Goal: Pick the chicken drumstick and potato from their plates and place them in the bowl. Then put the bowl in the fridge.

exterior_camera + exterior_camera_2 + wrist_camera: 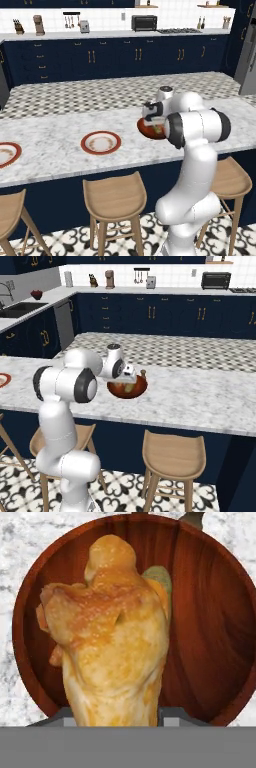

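Golden-brown and lumpy, the chicken drumstick (pixel 112 637) looms closest in the hand view, rising from between the gripper (pixel 116 714) tips at the bottom edge; the jaws stand partly apart and pinch its lower end on either side. Directly beneath the gripper sits the bowl (pixel 210 622), reddish-brown and glossy, its round rim ringing the drumstick on all sides. Behind the drumstick, against the bowl's inner wall, a sliver of the olive-tan potato (pixel 161 577) peeks out. Under the bowl lies the pale marble counter (pixel 12 542). From the left base view the gripper (pixel 151 119) hangs just over the bowl (pixel 148 131), and well off to the gripper's left two plates rest on the counter, one plate (pixel 101 142) nearer and the other plate (pixel 7 153) at the picture's edge. From the right base view the gripper (pixel 129 376) sits over the bowl (pixel 128 390) with yellowish food inside it
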Controlling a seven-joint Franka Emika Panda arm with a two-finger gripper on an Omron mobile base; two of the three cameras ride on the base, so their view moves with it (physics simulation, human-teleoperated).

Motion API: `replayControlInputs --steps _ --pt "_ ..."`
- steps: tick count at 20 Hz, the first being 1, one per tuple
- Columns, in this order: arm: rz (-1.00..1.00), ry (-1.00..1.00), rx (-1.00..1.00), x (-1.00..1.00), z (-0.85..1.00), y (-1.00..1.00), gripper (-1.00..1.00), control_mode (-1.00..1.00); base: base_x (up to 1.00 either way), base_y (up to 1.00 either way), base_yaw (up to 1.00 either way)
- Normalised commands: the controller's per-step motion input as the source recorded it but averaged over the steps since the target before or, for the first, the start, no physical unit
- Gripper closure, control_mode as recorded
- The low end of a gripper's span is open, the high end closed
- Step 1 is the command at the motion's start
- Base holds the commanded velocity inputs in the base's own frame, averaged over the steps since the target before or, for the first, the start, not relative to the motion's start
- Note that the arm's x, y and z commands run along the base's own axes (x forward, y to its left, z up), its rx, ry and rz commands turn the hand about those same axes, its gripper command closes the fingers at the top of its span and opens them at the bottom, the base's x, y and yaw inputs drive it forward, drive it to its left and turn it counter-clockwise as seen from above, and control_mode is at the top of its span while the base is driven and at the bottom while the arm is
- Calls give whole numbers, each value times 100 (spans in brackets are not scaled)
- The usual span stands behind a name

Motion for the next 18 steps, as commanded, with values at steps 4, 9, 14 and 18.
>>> replayControlInputs --steps 4,9,14,18 --pt "0 3 0 61 -44 9 -100 -100 0 0 0" --pt "1 3 0 20 -1 0 -100 -100 0 0 0" --pt "0 0 0 0 1 -2 -100 -100 0 0 0" --pt "0 -4 1 -52 7 -24 -100 -100 0 0 0"
